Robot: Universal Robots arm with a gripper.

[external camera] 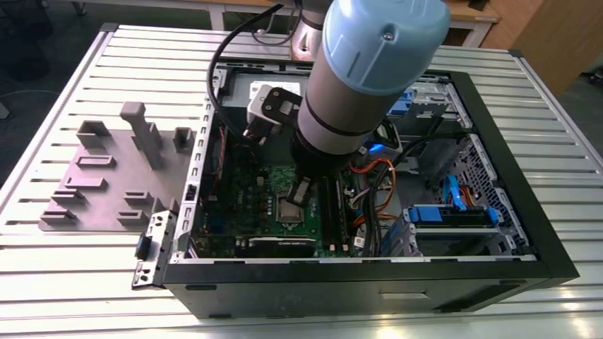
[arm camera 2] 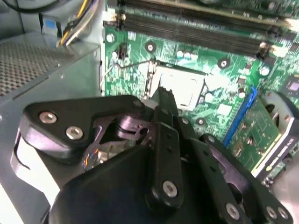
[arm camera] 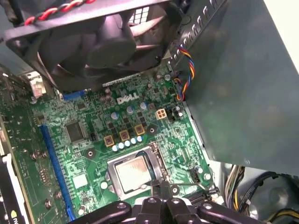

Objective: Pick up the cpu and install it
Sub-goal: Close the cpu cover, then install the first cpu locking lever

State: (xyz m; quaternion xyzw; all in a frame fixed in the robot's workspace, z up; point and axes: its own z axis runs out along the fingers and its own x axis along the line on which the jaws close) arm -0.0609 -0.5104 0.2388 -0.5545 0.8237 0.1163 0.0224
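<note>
The cpu (arm camera: 132,174) is a flat silver square lying in its socket on the green motherboard (arm camera: 93,140), with a dark frame around it. In the second wrist view the cpu (arm camera 2: 181,87) looks bright and pale. My gripper (arm camera: 163,187) is shut with nothing between its fingers. Its tips sit at the socket's edge, next to the thin wire lever (arm camera: 189,184). In the exterior view the gripper (external camera: 299,192) hangs just above the socket (external camera: 290,210) inside the open computer case (external camera: 527,212). The wire lever (arm camera 2: 133,63) runs along one side of the socket.
A black fan (arm camera: 103,42) and a grey metal box (arm camera: 243,93) stand close by the socket. Memory slots (arm camera 2: 196,32), a blue slot (arm camera: 53,158) and orange and blue cables (external camera: 377,176) crowd the board. A grey fixture plate (external camera: 113,176) lies at the exterior view's left.
</note>
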